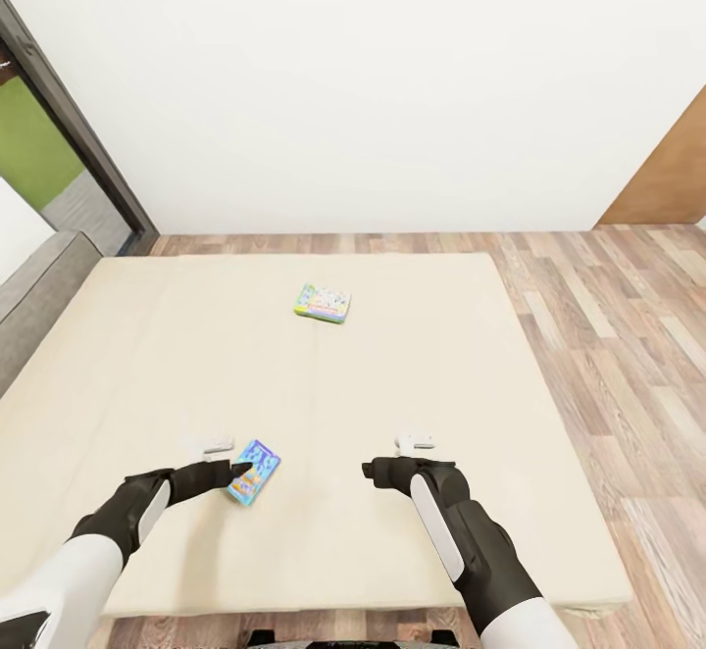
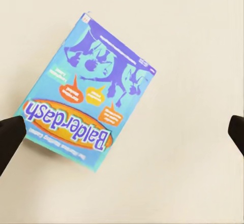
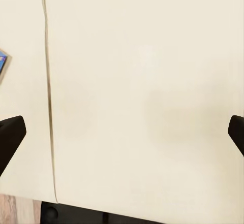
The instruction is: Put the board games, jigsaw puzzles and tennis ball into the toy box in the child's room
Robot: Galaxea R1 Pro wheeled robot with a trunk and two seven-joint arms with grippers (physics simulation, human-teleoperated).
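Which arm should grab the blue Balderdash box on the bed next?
Left, probably. The left end effector hangs open over the blue Balderdash box, which lies flat on the bed. The right end effector, also open, faces bare mattress off to the side, apart from it.

A small blue "Balderdash" board game (image 2: 89,92) lies flat on the beige bed (image 1: 412,374), directly beneath the left gripper (image 2: 122,135). 1 green-edged multicolour board game (image 1: 323,303) lies flat well beyond both grippers.
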